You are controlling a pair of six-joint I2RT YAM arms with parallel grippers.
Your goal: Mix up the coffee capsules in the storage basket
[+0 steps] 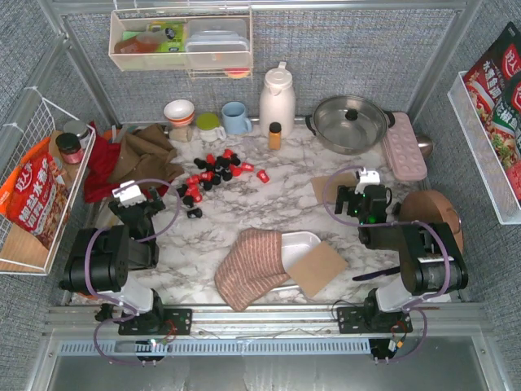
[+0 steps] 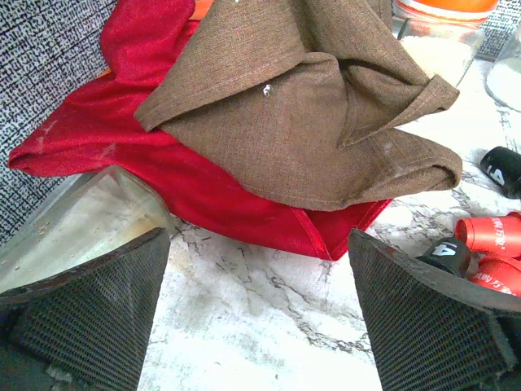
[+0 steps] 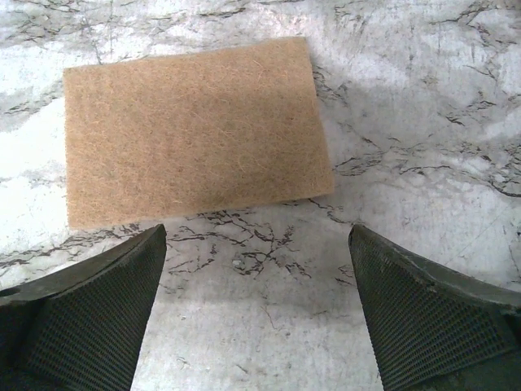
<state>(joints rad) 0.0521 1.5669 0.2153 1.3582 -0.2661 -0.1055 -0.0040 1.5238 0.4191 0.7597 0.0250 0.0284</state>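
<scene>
Capsules (image 1: 213,173) lie scattered on open marble mid-table; we see the storage basket (image 1: 304,241) near the front edge, half covered by a striped cloth (image 1: 248,267) and a brown pad (image 1: 319,267). Our left gripper (image 2: 259,303) and right gripper (image 3: 257,303) both gape wide, holding nothing.

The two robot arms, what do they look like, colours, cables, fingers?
Both the left arm and right arm are black with chunky rounded joints. Thin lilac cables loop along each. A white block caps each wrist. The left gripper and right gripper have dark wedge-shaped fingers with cross-hatched pads.
</scene>
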